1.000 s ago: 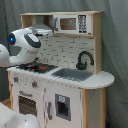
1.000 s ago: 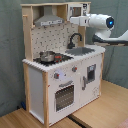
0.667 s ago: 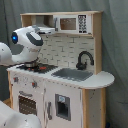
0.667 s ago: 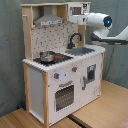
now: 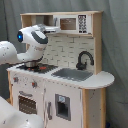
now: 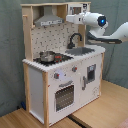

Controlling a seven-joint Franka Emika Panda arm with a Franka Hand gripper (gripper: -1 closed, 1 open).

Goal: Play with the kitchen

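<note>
Kitchen (image 5: 60,85), in the first exterior view, stands on a wooden table in front of the arm: white panels, light wood, black faucet (image 5: 83,59), grey sink (image 5: 73,74). It looks rigid and heavy; only doors, knobs and the metal pot on the stove seem graspable. In the second exterior view, the hand (image 6: 70,19) reaches toward the microwave cabinet (image 6: 76,9); whether its fingers are open I cannot tell.

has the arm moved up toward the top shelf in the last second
No. In the second exterior view the arm's head has shifted toward the second exterior view's left, closer to the microwave cabinet of the kitchen, at roughly the same height.
</note>
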